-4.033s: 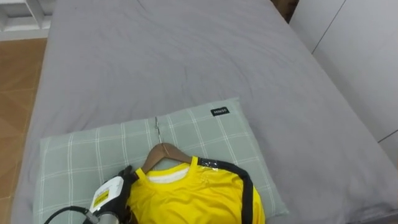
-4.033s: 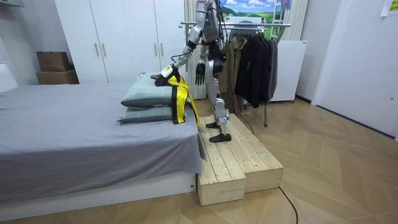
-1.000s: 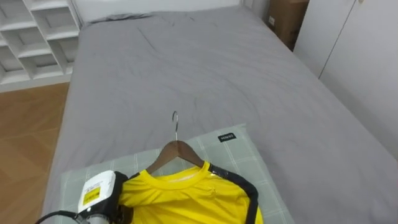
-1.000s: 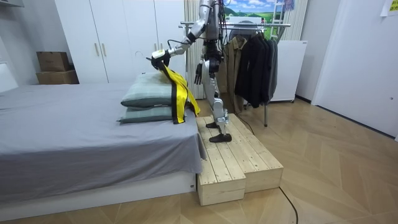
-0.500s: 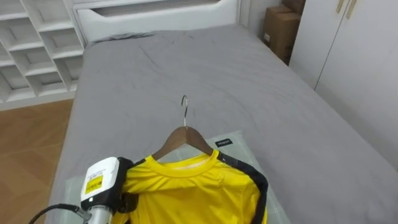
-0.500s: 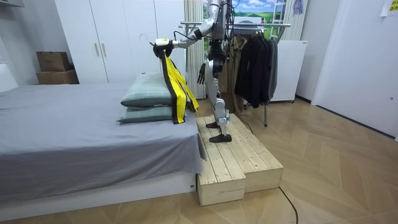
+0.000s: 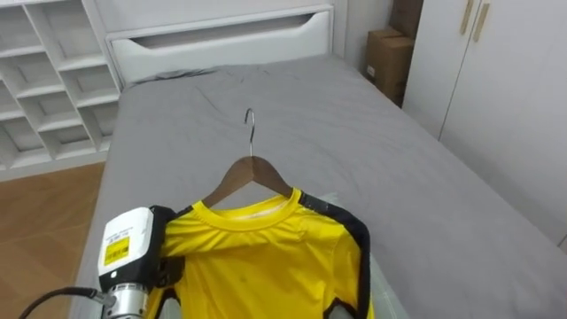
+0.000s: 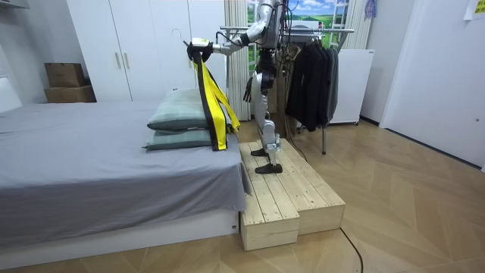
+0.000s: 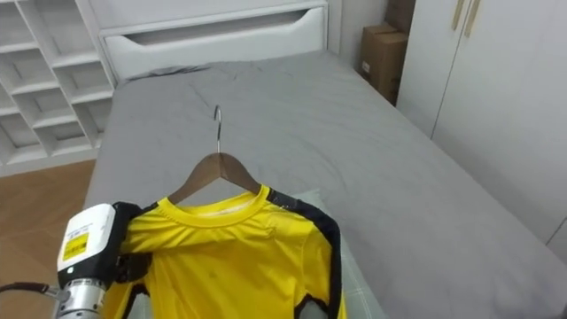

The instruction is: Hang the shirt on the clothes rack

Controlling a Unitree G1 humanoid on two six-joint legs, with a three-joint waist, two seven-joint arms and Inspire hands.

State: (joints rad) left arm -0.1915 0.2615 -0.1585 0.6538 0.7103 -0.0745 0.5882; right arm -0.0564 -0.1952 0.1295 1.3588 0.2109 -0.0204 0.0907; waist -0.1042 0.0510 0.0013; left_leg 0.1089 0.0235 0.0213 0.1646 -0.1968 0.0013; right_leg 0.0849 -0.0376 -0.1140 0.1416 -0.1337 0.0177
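A yellow shirt with black trim (image 7: pixel 266 261) hangs on a wooden hanger (image 7: pixel 251 174) whose metal hook (image 7: pixel 250 124) points away from me over the grey bed (image 7: pixel 354 159). My left hand (image 7: pixel 133 257) is shut on the shirt's left shoulder, over the hanger's end, and holds it up in the air. In the room view the shirt (image 8: pixel 211 91) dangles from that hand (image 8: pixel 198 43) against the green checked pillows (image 8: pixel 178 121). My right hand (image 8: pixel 248 89) hangs open at my side. I stand on a wooden platform (image 8: pixel 292 197) beside the bed.
Behind me stands a clothes rail (image 8: pixel 303 30) with dark jackets (image 8: pixel 311 76) on it. White shelves (image 7: pixel 44 80) and a white headboard (image 7: pixel 221 40) lie past the bed. A cardboard box (image 7: pixel 385 58) and white wardrobe doors (image 7: pixel 496 89) are at the right.
My left arm has lifted the shirt on its hanger higher. My head view has risen and takes in more of the bed's far end.
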